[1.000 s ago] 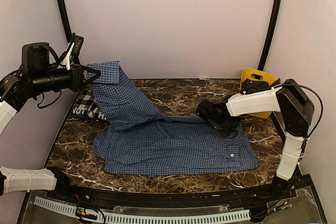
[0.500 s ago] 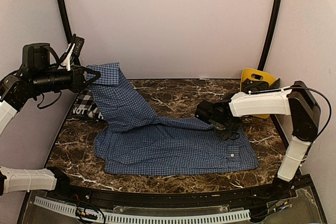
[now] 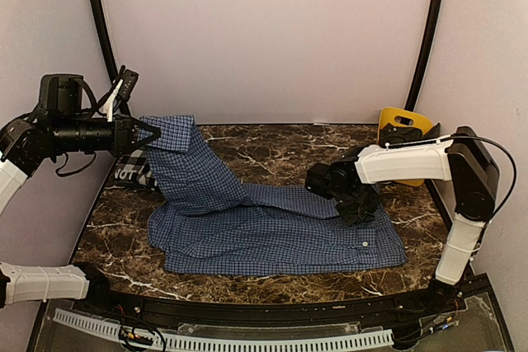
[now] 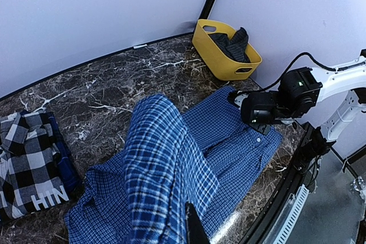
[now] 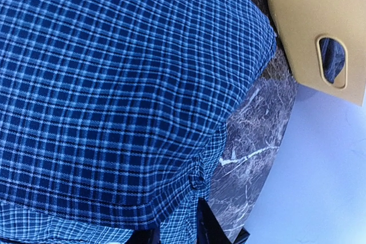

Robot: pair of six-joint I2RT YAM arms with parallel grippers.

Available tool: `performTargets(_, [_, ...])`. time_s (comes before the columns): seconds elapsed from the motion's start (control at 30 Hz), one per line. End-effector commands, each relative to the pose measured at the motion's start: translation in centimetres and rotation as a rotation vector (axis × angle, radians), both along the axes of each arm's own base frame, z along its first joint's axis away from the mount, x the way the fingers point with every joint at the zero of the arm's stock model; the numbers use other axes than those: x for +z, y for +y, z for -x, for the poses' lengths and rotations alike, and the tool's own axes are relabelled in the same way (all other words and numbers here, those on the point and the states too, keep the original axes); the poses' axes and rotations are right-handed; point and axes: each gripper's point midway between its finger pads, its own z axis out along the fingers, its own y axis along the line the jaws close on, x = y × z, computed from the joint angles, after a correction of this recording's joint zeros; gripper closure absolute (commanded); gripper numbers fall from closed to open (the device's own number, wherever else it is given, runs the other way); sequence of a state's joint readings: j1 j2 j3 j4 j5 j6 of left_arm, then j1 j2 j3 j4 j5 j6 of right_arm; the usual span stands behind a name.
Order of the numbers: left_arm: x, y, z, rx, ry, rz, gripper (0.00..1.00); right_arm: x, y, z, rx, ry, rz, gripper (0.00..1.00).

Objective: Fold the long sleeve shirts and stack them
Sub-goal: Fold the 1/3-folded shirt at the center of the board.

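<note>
Checked L tool [image 3: 147, 129]: pressed together on a fold of blue shirt [image 3: 272, 237], held up off desk [image 3: 280, 142] at left rear, cloth draping from the grip down to the flat part.

Checked R tool [image 3: 356, 206]: set low on right half of same shirt, touching cloth near its far edge. Fingers [image 5: 211, 230] seen in wrist view w/ fabric at them; cannot tell if clamped or apart.

Found spread flat across desk centre: remainder of blue shirt.

Found folded at left rear of desk: plaid shirt [image 4: 28, 164], just beside the raised cloth, partly hidden behind it in top view.

Found at right rear: yellow bin [image 4: 226, 50] w/ dark items [image 4: 231, 39] inside, near R arm.

Judged step: fold-over of left portion, not yet laid down.

Risks, est.:
1. Slip of fold from L tool if pulled taut against R side; small pinch, long drape.
2. Drag of whole shirt off square if R hold proves loose.
3. Bunching or crooked crease if raised part is dropped short or twisted.
4. Snag of draped cloth on plaid shirt, disturbing its fold.
</note>
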State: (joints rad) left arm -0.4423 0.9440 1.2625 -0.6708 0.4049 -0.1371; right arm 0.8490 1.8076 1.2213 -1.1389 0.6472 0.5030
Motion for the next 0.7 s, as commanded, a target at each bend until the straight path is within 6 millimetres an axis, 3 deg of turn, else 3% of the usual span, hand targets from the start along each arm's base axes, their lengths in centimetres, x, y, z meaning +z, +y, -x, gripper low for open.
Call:
performTargets(0.0, [-0.4,-0.2,1.3,-0.051,0.002,-0.009,1.00,0.2,-2.0,1.2,-0.095,0.015,0.052,0.78])
performTargets(0.2, [-1.0,-0.7,1.4,-0.100,0.005,-0.026,1.00,1.4,-3.6,1.2,-0.146,-0.039,0.057,0.74])
performTargets(0.33, [-1.0,-0.9,1.7,-0.124,-0.001,-0.025,1.00,2.3,-3.0,0.9,-0.137,-0.058,0.030,0.73])
performTargets(0.43, [-1.1,-1.3,2.0,-0.154,0.002,-0.015,1.00,2.9,-0.9,0.0,-0.086,-0.093,-0.066,0.73])
performTargets(0.57, [-2.3,-1.5,1.4,-0.144,0.038,-0.022,1.00,3.6,4.2,-1.9,0.050,-0.116,-0.340,0.70])
performTargets(0.67, [-3.1,-2.3,1.0,-0.174,0.076,-0.006,1.00,4.4,6.4,-3.0,0.101,-0.147,-0.434,0.69])
